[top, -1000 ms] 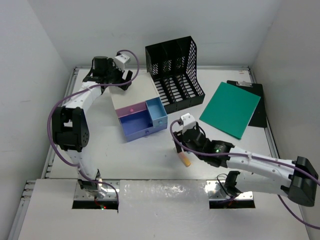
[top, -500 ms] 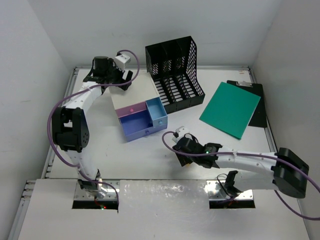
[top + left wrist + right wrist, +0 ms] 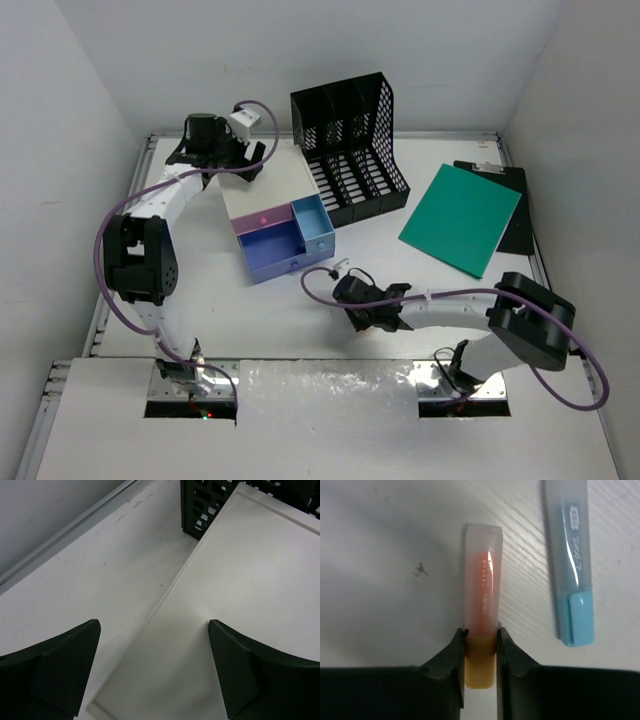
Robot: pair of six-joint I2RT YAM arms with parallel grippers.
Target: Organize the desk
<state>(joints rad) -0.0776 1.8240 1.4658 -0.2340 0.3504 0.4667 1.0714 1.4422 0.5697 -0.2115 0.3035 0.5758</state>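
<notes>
On the near middle of the desk [image 3: 262, 322], the broad matte white tabletop with pale rails that fills the floor of the enclosure, lies an orange highlighter [image 3: 482, 605]: a slim, flat-sided stick with a frosted translucent cap and an amber tail. The right gripper [image 3: 480, 637] reaches low and steeply down to the surface, and its black fingers press both sides of that tail, clamped on it, probably to lift it by the narrow width. Just beside it, apart, rests a blue highlighter [image 3: 570, 565] of the same frosted plastic.

Farther out stands the drawer box [image 3: 275, 200], smooth white on top, with its blue drawer [image 3: 285, 245] pulled out, which looks like the likely home for the pens. The left gripper [image 3: 152, 630] hovers over the box's far corner, fingers wide apart and holding nothing.

Beyond are a black mesh file rack [image 3: 350, 150], a green folder [image 3: 460, 218] and a black clipboard [image 3: 500, 172] beneath it.
</notes>
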